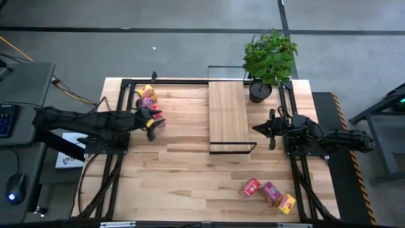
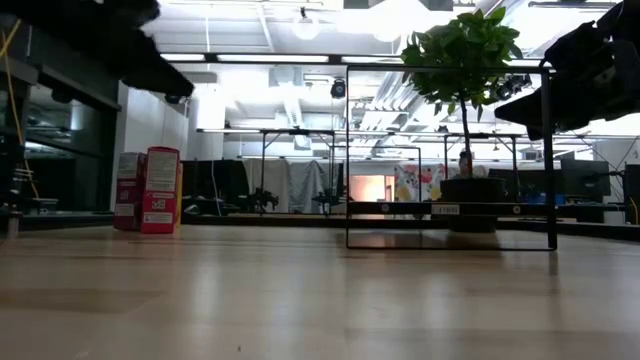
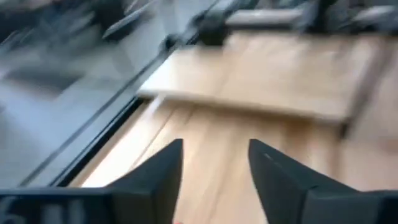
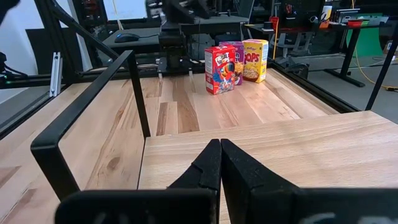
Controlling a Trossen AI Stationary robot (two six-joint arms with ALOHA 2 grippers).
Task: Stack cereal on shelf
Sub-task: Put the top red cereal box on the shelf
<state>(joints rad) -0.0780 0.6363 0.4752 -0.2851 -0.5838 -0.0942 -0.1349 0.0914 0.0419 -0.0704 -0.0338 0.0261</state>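
Cereal is seen as two groups of small cardboard boxes on the light wooden tabletop (image 1: 183, 158). A red box (image 4: 220, 69), a pink-purple box (image 4: 235, 57) and a yellow box (image 4: 255, 60) stand upright together just beside the left claw (image 1: 154, 125), on its far side. The left claw's fingers (image 3: 155, 171) are spread apart with nothing between them, raised above the tabletop. A second red box (image 1: 250, 187), pink-purple box (image 1: 271, 192) and yellow box (image 1: 286, 203) lie in a row near the front edge, well apart from both claws. The long light-wood shelf plank with a thin black metal frame (image 1: 228, 114) lies between the two claws, bare of boxes. The right claw (image 4: 219, 149) is held pressed together, empty, just by the plank's right long side. A potted green plant (image 1: 269, 60) stands beside the plank's far corner.
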